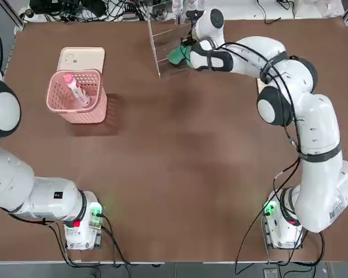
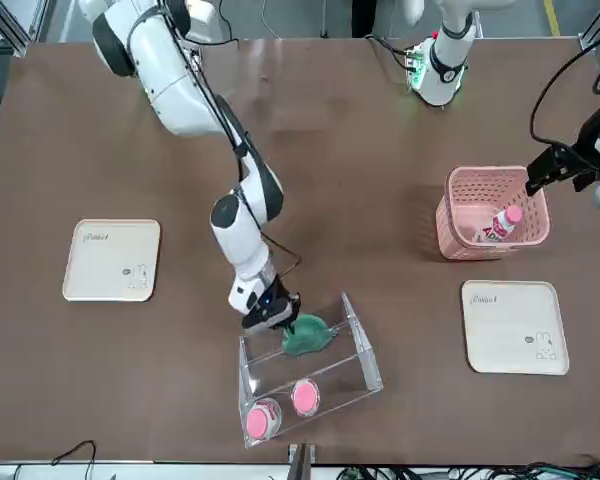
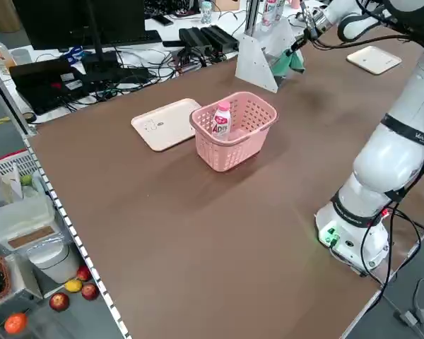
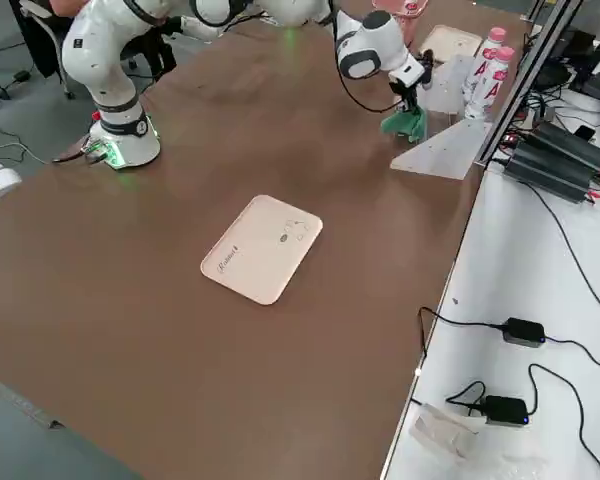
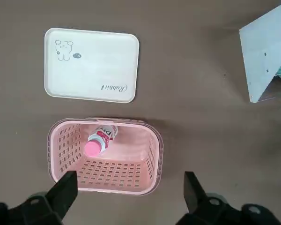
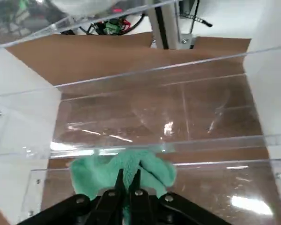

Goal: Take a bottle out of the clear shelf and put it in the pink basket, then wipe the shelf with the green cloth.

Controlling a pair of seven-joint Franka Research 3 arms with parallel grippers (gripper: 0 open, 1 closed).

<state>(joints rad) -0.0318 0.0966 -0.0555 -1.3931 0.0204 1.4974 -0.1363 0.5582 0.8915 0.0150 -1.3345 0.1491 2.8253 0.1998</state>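
The bottle (image 1: 76, 90) lies slanted inside the pink basket (image 1: 88, 113), its pink cap showing in the left wrist view (image 5: 99, 140). My left gripper (image 5: 131, 187) hovers open and empty above the basket (image 5: 107, 176), out at the table's left side (image 2: 560, 170). At the far edge stands the clear shelf (image 1: 162, 46). My right gripper (image 2: 285, 318) reaches into it, shut on the green cloth (image 2: 305, 338). In the right wrist view the cloth (image 6: 100, 171) is bunched at the fingertips (image 6: 128, 180) and pressed on a lower tier of the shelf (image 6: 154, 103).
Two pink-capped bottles (image 2: 263, 418) (image 2: 305, 397) stand on the shelf's far tier. One cream tray (image 1: 81, 58) lies just behind the basket, another (image 2: 112, 260) on the right arm's side. Cables and gear crowd the far table edge (image 3: 198, 39).
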